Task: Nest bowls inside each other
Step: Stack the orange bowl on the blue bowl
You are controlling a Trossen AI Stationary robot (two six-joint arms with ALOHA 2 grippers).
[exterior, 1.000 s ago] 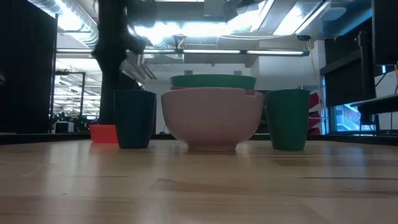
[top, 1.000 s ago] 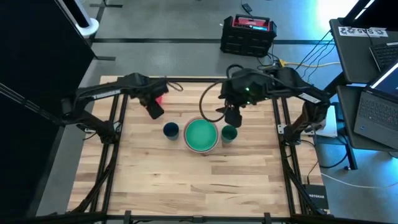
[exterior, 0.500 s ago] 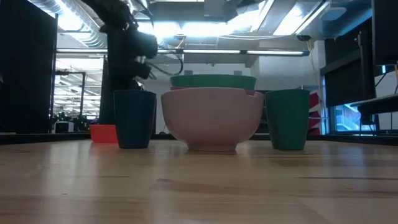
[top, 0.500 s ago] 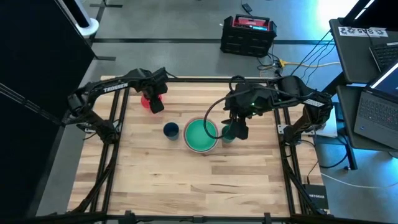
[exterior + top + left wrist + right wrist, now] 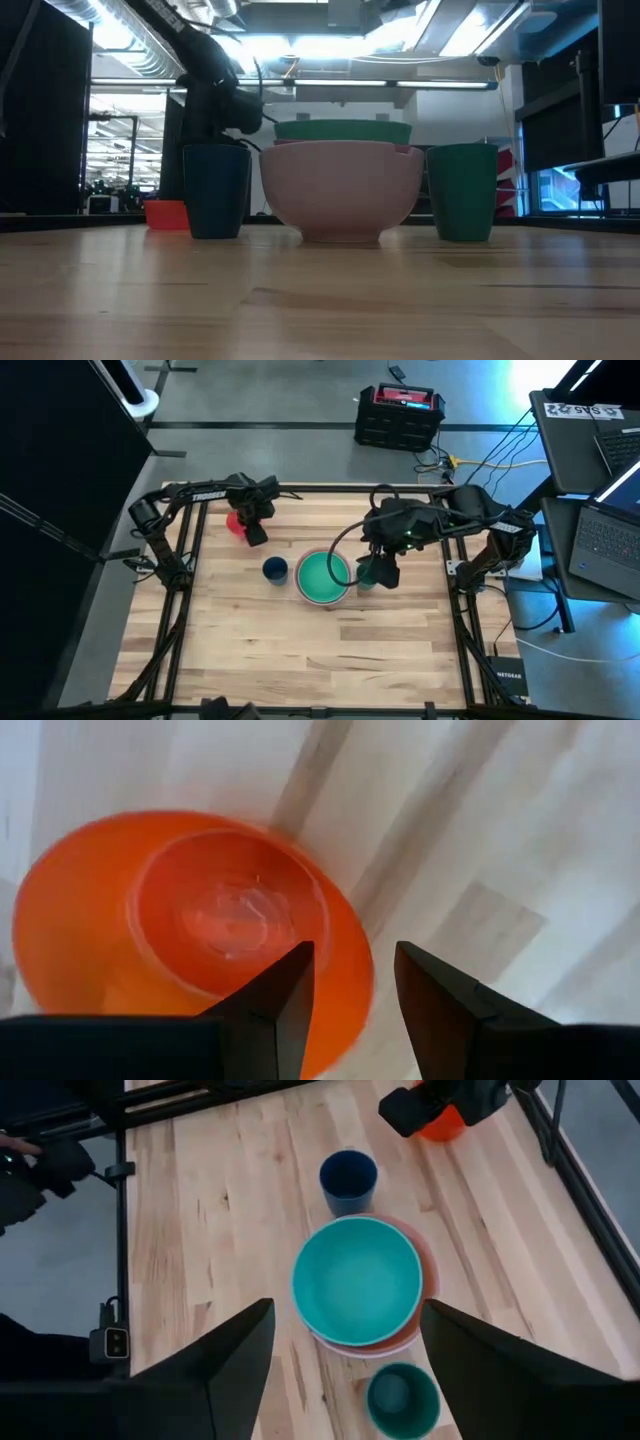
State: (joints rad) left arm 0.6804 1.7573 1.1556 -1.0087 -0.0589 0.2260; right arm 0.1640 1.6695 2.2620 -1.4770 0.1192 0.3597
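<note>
An orange-red bowl (image 5: 235, 522) sits upright on the table's far left part. My left gripper (image 5: 255, 533) points down above its right rim, open. In the left wrist view the bowl (image 5: 190, 920) lies below one finger, and the gap (image 5: 355, 1005) shows mostly the bowl's rim and side. A teal bowl (image 5: 322, 577) is nested in a pink bowl (image 5: 340, 190) at mid-table. A dark blue cup (image 5: 275, 569) stands left of them and a dark green cup (image 5: 366, 574) right of them. My right gripper (image 5: 386, 570) hangs open high over the green cup (image 5: 402, 1398).
Black frame rails (image 5: 185, 560) run along the table's left and right sides. A black and red case (image 5: 400, 415) stands on the floor beyond the far edge. Bare wood (image 5: 320, 650) fills the table's near half.
My left gripper has come down toward the orange-red bowl and rolled at the wrist, staying open. My right gripper has shifted slightly toward the near side, from just behind the dark green cup to over it. No bowl or cup has moved.
</note>
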